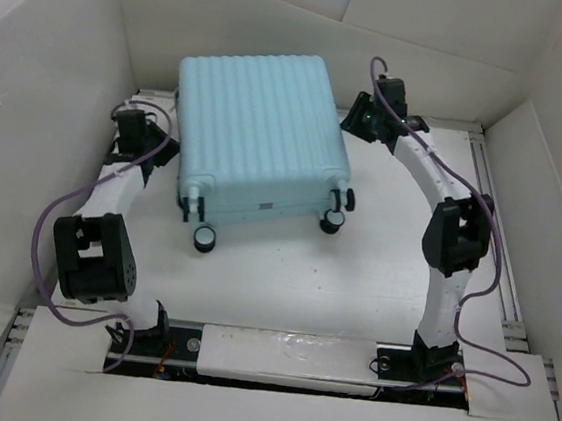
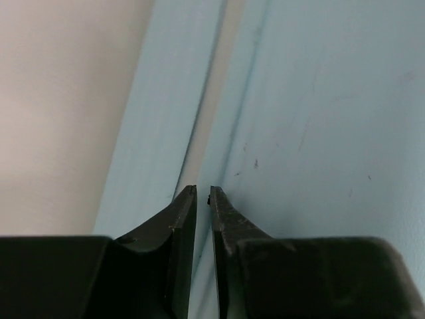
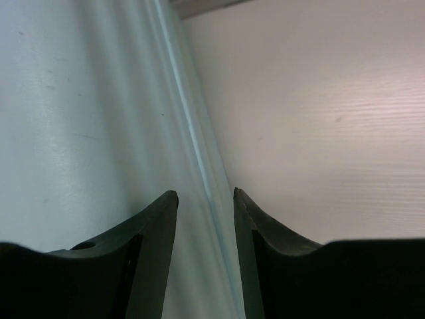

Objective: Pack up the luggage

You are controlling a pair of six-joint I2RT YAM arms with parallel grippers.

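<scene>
A white table [image 1: 354,279] stands between white panel walls [image 1: 44,75] on 3 sides. A metal rail [image 1: 502,264] follows its right edge. Light is soft.

You work in a robot lab cell: white panels [image 1: 35,64] wall the table [image 1: 284,281] from 9 through 12 to 3 o'clock.

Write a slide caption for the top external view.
Closed aqua luggage lies flat; left pincer and right pincer flank its sides.
</scene>
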